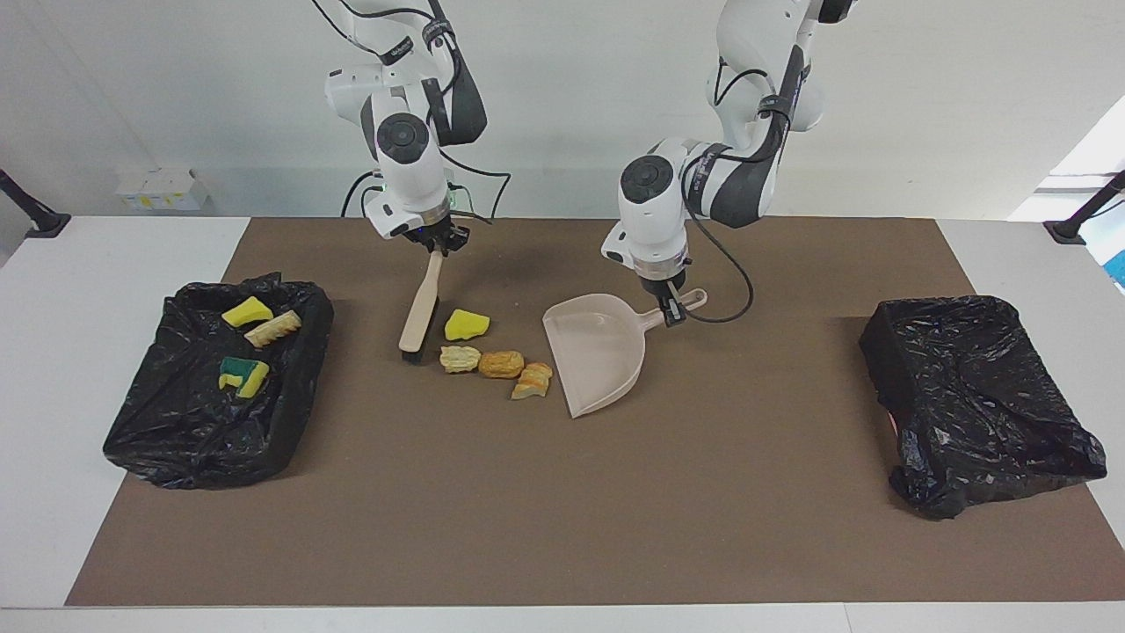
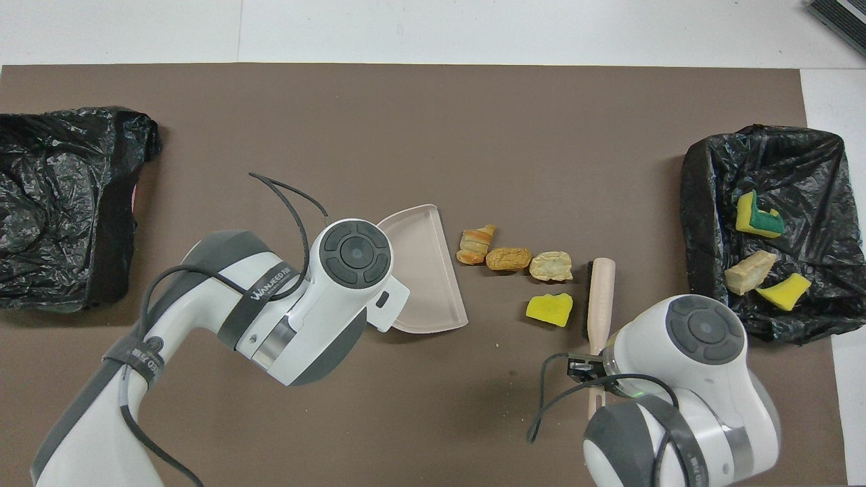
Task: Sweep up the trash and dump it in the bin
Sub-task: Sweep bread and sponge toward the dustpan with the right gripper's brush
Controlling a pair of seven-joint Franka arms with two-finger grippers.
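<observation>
Right gripper [image 1: 437, 247] clamped tight on the top of the brush [image 1: 419, 308] handle, with the bristle end down on the brown mat [image 1: 615, 510], just beside the yellow sponge scrap [image 1: 466, 324]. Left gripper [image 1: 671, 309] shut on the handle of the dustpan [image 1: 599, 352], pan flat on the mat with its open mouth turned toward the trash. Between brush and pan, 4 bits of trash on the mat: the yellow scrap, then a row of 3 bread lumps, a pale lump [image 1: 460, 358], a brown lump [image 1: 501, 363] and a croissant piece [image 1: 533, 381] almost touching the pan's lip. 3 more bits already inside the bin [image 1: 176, 440] at the right arm's end of the table; a second black-lined bin [image 1: 984, 404] at the left arm's end with nothing showing in it. Looks like a sweep about to start. Could go wrong in a few ways: brush passing over the yellow scrap, set nearer the robots than the row, and leaving it there; lumps rolling past the pan's side; pan sliding away under the push; bits spilling on the carry to the bin.
</observation>
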